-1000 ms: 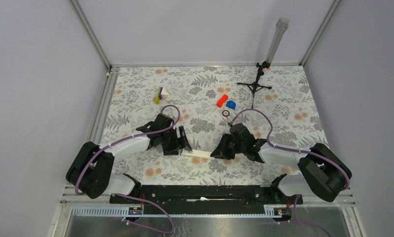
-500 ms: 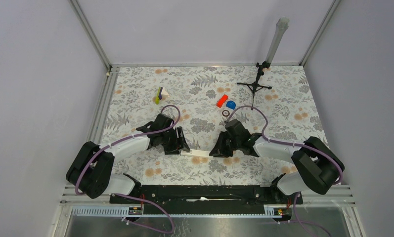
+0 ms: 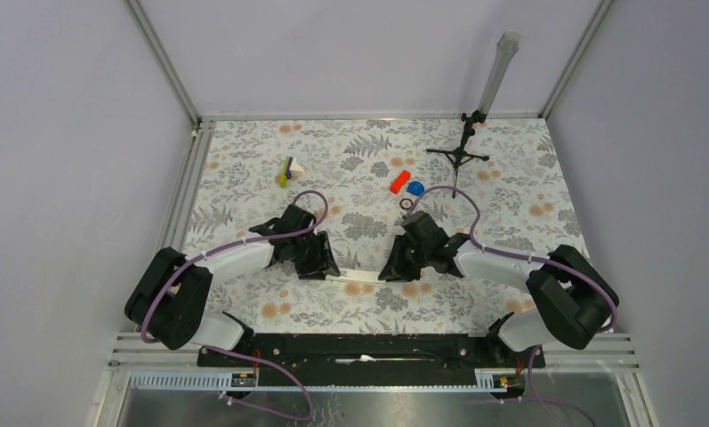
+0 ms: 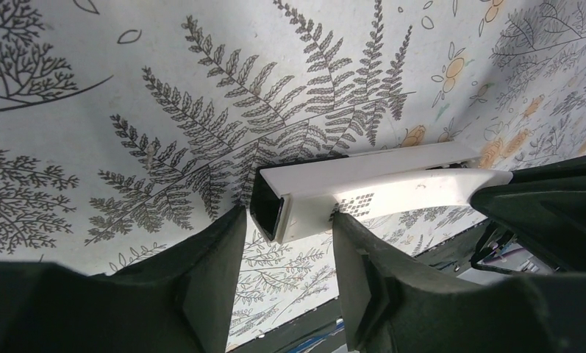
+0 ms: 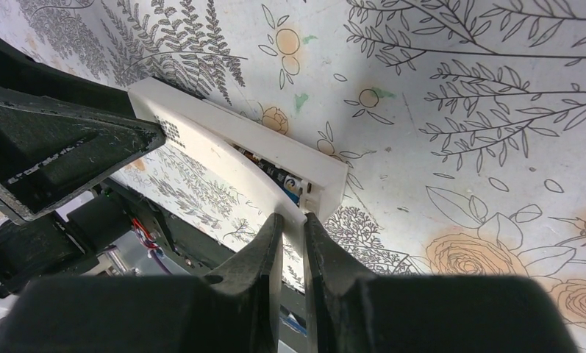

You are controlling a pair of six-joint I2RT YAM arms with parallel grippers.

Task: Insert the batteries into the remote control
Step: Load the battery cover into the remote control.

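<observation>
The remote control, a slim white bar, lies on the fern-patterned table between both arms. Its dark end sits between the tips of my left gripper. The jaws are narrow; the right finger is against the bar and a sliver of table shows at the left finger. My right gripper is shut on a thin white strip that bows up off the remote control. A speck of blue shows in the recess; I cannot tell whether it is one of the batteries.
A red block, a blue half-round piece and a dark ring lie behind the right arm. A small tripod with a grey tube stands at the back right. A yellow and purple piece lies at the back left.
My left gripper's jaws have narrowed around the remote control's dark end. The right gripper has shifted slightly left with the strip still pinched.
</observation>
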